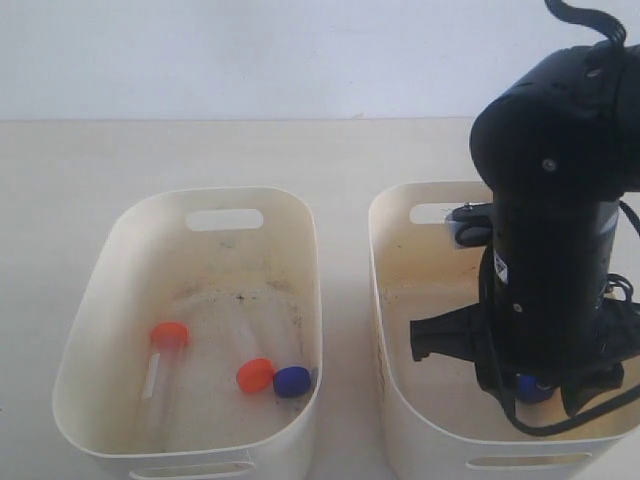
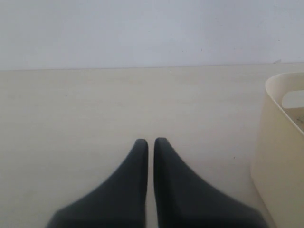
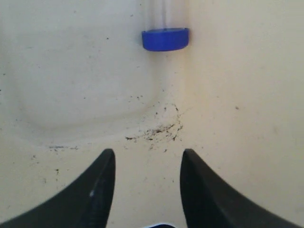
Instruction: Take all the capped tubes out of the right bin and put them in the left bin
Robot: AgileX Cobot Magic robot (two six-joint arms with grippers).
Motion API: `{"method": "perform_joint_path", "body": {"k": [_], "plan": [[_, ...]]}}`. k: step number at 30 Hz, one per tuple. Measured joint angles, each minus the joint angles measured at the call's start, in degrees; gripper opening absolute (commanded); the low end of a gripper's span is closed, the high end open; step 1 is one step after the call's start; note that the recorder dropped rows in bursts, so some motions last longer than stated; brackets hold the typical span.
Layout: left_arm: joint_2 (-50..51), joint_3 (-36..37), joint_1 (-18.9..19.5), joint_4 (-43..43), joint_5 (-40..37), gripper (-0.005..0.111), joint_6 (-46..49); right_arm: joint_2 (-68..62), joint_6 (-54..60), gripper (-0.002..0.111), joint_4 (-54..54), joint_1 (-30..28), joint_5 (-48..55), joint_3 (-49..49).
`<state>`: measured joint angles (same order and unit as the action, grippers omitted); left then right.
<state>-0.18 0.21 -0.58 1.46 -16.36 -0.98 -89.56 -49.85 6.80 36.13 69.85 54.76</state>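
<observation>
My right arm (image 1: 550,250) reaches down into the right bin (image 1: 395,300), and its body hides most of the bin's floor. In the right wrist view my right gripper (image 3: 148,154) is open and empty just above the yellowish floor. A blue-capped tube (image 3: 165,39) lies ahead of it, apart from the fingers; its cap (image 1: 530,388) peeks out under the arm. The left bin (image 1: 95,330) holds three capped tubes: two with orange caps (image 1: 170,335) (image 1: 255,375) and one with a blue cap (image 1: 292,381). My left gripper (image 2: 150,141) is shut on nothing over bare table.
Both bins stand side by side on a pale table (image 1: 80,170) with a narrow gap between them. A white wall rises behind. In the left wrist view a cream bin's corner (image 2: 280,156) stands beside the gripper.
</observation>
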Motion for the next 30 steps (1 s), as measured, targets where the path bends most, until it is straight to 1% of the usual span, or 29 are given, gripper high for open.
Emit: {"method": "perform_joint_path", "body": {"k": [5, 17, 25, 30], "plan": [[0.0, 0.0, 0.0, 0.0, 0.0, 0.004, 0.0, 0.0, -1.88, 0.042, 0.14, 0.0, -0.11, 0.0], [0.0, 0.0, 0.0, 0.0, 0.0, 0.004, 0.0, -3.15, -1.88, 0.042, -0.32, -0.09, -0.46, 0.0], [0.0, 0.0, 0.0, 0.0, 0.0, 0.004, 0.0, -3.15, -1.19, 0.042, -2.8, -0.09, -5.09, 0.0], [0.0, 0.0, 0.0, 0.0, 0.0, 0.004, 0.0, -3.23, -1.2, 0.042, -2.4, -0.09, -4.73, 0.0]]}}
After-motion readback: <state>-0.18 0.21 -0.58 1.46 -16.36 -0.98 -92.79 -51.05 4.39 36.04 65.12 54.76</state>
